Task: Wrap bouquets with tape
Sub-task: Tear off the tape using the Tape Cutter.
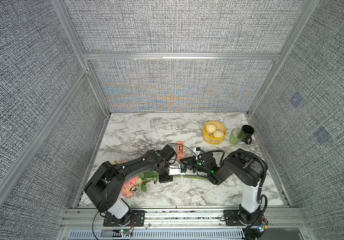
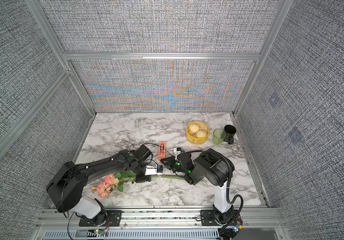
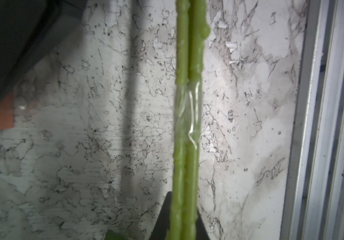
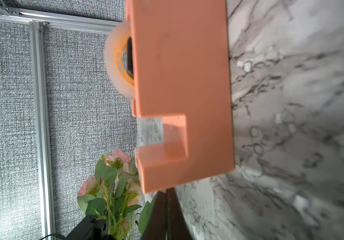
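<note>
The bouquet [image 1: 130, 186] of pink and peach roses lies on the marble table at the front left, its long green stems [image 1: 187, 177] running to the right. My left gripper [image 1: 165, 177] is shut on the stems [image 3: 187, 62]. A band of clear tape [image 3: 187, 112] is wrapped round them just beyond the jaws. The salmon-orange tape dispenser [image 1: 181, 150] stands behind, its roll [image 4: 117, 60] sticking out of its side. My right gripper [image 1: 184, 161] is shut, with nothing visible between its fingers. Its tips [image 4: 166, 199] sit at the dispenser's [image 4: 183, 93] near end; whether they touch it I cannot tell.
A yellow steamer basket [image 1: 205, 136] with two buns stands at the back right. Beside it are a green glass [image 1: 236, 136] and a black mug [image 1: 248, 133]. An aluminium rail [image 1: 187, 216] borders the table's front edge, and fabric walls close in the other sides.
</note>
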Available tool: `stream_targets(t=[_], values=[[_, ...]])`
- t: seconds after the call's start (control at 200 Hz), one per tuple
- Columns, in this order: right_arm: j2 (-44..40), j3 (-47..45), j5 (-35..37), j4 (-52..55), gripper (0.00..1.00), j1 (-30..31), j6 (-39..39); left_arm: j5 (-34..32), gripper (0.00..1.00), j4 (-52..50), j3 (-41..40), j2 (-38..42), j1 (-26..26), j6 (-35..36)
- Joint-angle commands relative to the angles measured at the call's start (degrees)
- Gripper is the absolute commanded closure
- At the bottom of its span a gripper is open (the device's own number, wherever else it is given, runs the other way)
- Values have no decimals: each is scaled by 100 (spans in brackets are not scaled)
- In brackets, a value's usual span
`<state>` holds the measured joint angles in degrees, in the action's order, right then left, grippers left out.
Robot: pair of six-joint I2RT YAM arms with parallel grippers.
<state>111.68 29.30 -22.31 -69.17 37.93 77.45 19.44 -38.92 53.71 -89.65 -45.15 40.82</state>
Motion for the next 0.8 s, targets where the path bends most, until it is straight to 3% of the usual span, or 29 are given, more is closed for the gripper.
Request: stream_targets(t=[0.0,0.175,0.46,0.525,0.625,0.796], values=[[20,-32,64,476,100,133,-73,-17,100,-90,23,-30,5,-53],[18,-299,372,456,100,144,16,-131,100,-63,0,-18,3,-69],[-406,-308,272,997,100,120,-239,-282,100,-37,13,183,1,-170],[-804,-288,90,1353,87,54,-528,-350,100,17,7,359,5,-196],[-1858,-255,32,2652,73,-40,-1309,-365,100,102,24,744,0,-249],[-4027,215,687,6181,57,-155,-2967,-361,100,150,175,1417,4,-423]])
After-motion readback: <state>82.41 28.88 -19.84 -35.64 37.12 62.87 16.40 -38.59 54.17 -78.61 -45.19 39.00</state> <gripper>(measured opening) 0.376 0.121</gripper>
